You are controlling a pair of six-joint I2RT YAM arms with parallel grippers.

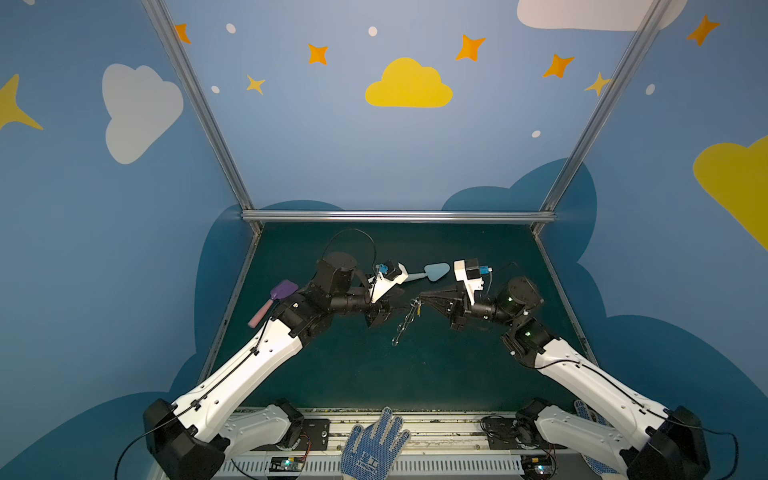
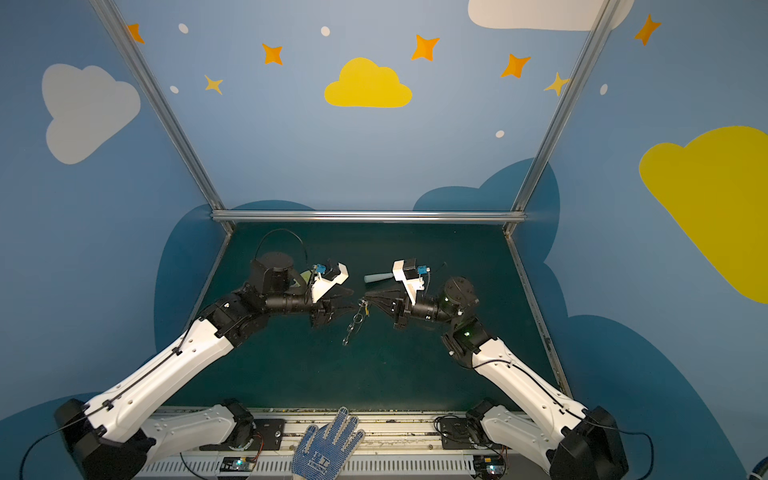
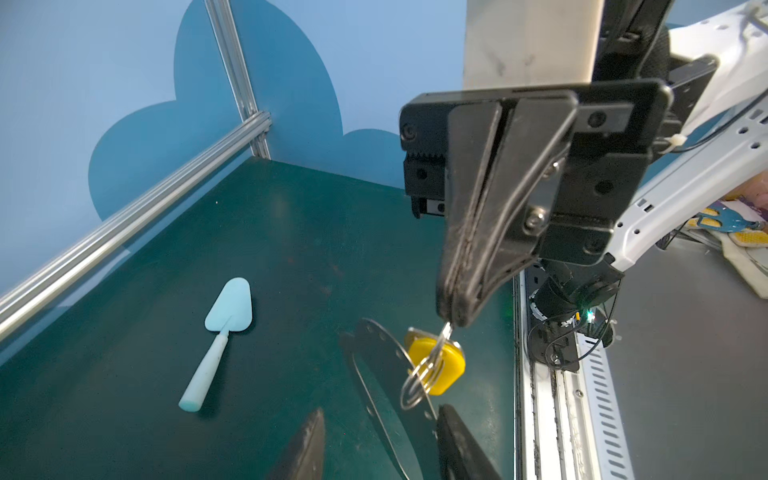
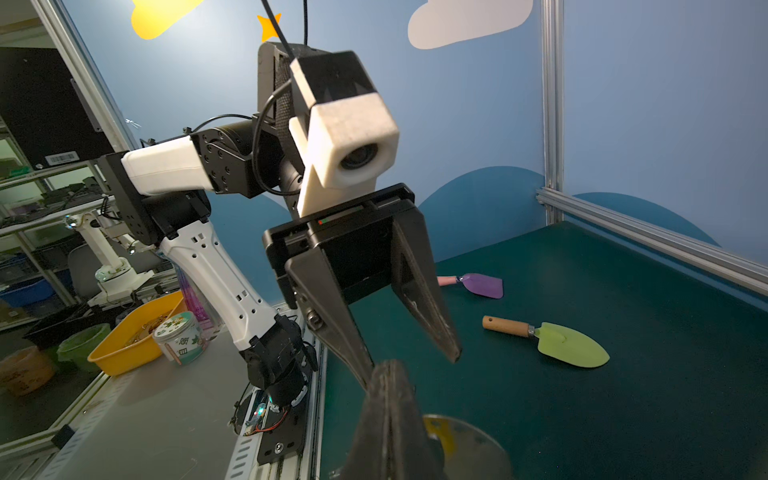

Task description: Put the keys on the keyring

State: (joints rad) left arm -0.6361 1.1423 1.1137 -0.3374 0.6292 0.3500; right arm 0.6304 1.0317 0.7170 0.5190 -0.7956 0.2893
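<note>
Above the middle of the green table (image 1: 374,374), in both top views, the right gripper (image 1: 420,297) is pinched tight with the keys (image 1: 419,309) at its tip, and the keyring (image 1: 400,330) dangles edge-on below them; the left gripper (image 1: 395,307) sits just beside, jaws parted. A purple shovel (image 1: 284,291) lies near the left arm.

From the left wrist, the right gripper (image 3: 451,316) nips a wire ring at the keys' yellow tag (image 3: 440,363). The grey keyring (image 3: 380,349) hangs against that ring, passing between the left gripper's spread fingers (image 3: 309,444). A blue toy shovel (image 3: 228,307) lies well apart.

From the right wrist, the left gripper (image 4: 411,368) stands wide, gripping nothing, and a green trowel (image 4: 569,345) lies behind it
</note>
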